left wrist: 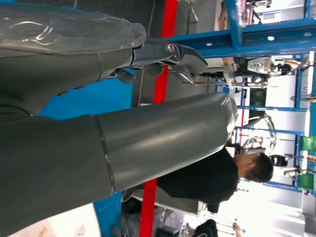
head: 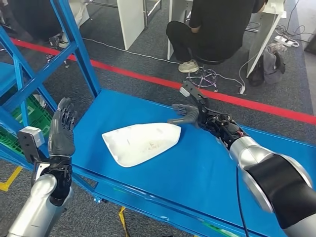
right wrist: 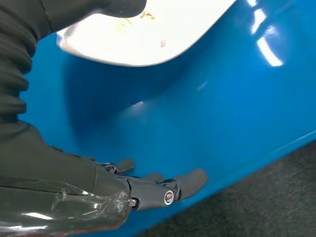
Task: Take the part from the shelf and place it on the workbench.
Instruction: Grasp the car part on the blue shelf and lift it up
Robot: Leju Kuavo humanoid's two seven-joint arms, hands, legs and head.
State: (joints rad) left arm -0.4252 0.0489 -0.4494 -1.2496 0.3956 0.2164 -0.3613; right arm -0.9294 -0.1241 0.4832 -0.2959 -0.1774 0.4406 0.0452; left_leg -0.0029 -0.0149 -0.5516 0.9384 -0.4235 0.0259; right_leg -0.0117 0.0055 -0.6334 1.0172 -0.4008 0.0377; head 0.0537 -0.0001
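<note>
Part [head: 140, 142], white and flattish, lies on the blue workbench [head: 193, 173] in our head view, its long axis running across the bench from a broad end toward our left to a narrower end toward our right. Our right hand [head: 188, 114] sits just beside that narrower end, fingers spread and holding nothing, apart from the part by a small gap. Our left hand [head: 61, 129] is raised upright off the bench's left edge, fingers apart and empty, with the blue shelf frame [head: 80, 49] behind it; it is well apart from the part. So the right hand is the nearer one.

From our left wrist, the left hand [left wrist: 111, 118] shows with fingers extended and nothing between them; a person sits beyond in the background.

From our right wrist, the right hand [right wrist: 111, 187] hovers flat over the bench, fingers stretched and empty, with the part [right wrist: 149, 34] near but not touching them. We judge the placing done, with only withdrawal left.
</note>
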